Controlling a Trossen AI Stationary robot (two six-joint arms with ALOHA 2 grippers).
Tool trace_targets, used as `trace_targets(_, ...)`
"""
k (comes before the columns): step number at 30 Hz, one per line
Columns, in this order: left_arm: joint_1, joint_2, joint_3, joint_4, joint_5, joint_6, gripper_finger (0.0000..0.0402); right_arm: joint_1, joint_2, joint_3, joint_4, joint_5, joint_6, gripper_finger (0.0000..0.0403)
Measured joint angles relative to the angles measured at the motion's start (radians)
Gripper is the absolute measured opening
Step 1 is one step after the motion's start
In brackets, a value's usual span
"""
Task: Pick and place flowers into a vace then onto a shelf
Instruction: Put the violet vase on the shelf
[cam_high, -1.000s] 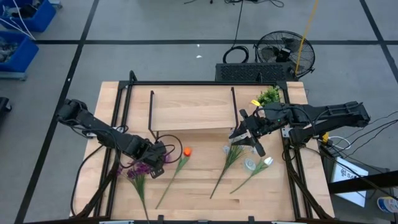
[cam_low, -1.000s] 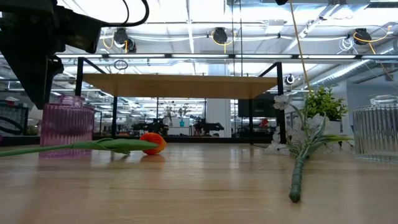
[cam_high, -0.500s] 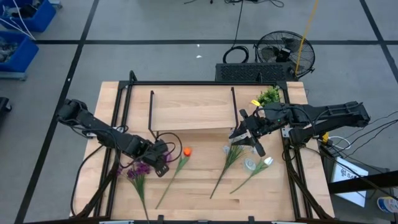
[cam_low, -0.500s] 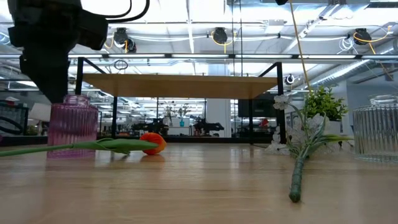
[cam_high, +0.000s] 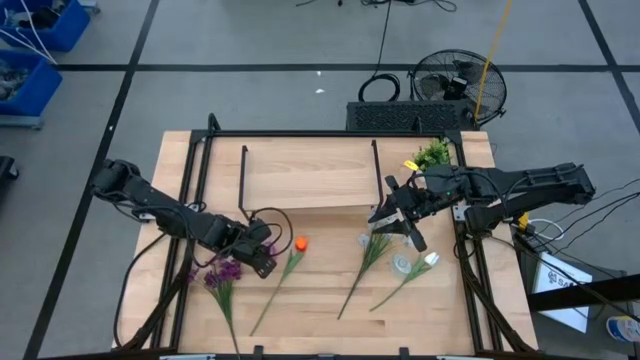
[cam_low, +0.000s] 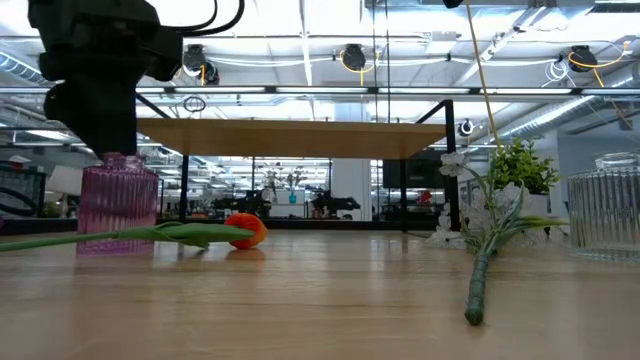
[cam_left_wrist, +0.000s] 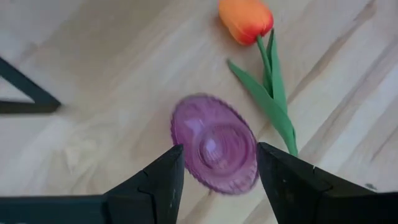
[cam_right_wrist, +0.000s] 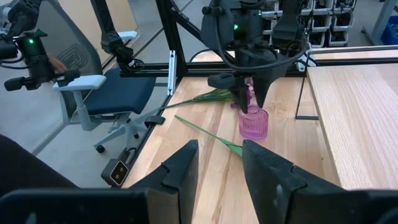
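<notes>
A purple ribbed vase (cam_left_wrist: 214, 144) stands upright on the table (cam_high: 320, 300) at the left. My left gripper (cam_left_wrist: 219, 168) hangs open just above it, pointing down, with a finger on either side of the vase's mouth (cam_right_wrist: 252, 111). I see no touch. An orange tulip (cam_high: 300, 243) lies beside the vase. A dark purple cluster (cam_high: 222, 275), a pale spray (cam_high: 372, 245) and a white bud (cam_high: 428, 260) also lie flat on the table. The shelf (cam_high: 310, 175) stands at the back. My right gripper (cam_high: 395, 215) waits raised and open at the right, holding nothing.
A clear ribbed glass vase (cam_high: 402, 265) stands next to the white bud. A small leafy potted plant (cam_high: 432, 155) sits at the far right by the shelf's black leg (cam_high: 378, 180). An office chair (cam_right_wrist: 106, 93) and a person's hand stand beyond the table's front edge.
My left gripper has gone a little toward the table's right edge, from beside the purple vase to right over it. It has rolled about its own axis on the way. Its fingers have kept the same gap. The flowers and my right arm have stayed put.
</notes>
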Motion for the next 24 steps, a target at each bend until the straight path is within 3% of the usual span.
trace_targets(6, 0.015, 0.003, 0.000, 0.004, -0.003, 0.058, 0.0198, 0.000, 0.000, 0.000, 0.000, 0.000, 0.000, 0.0116)
trace_targets(13, 0.027, 0.029, 0.003, 0.039, 0.033, 0.107, 0.0151, 0.000, 0.000, 0.000, -0.005, 0.000, -0.003, 0.0116)
trace_targets(19, 0.029, 0.025, 0.013, 0.025, 0.057, 0.108, 0.0151, 0.000, 0.000, 0.000, -0.005, 0.000, -0.003, 0.0116)
trace_targets(24, 0.028, 0.027, 0.093, 0.012, 0.070, 0.150, 0.0151, 0.000, 0.000, 0.000, -0.005, 0.000, -0.003, 0.0116)
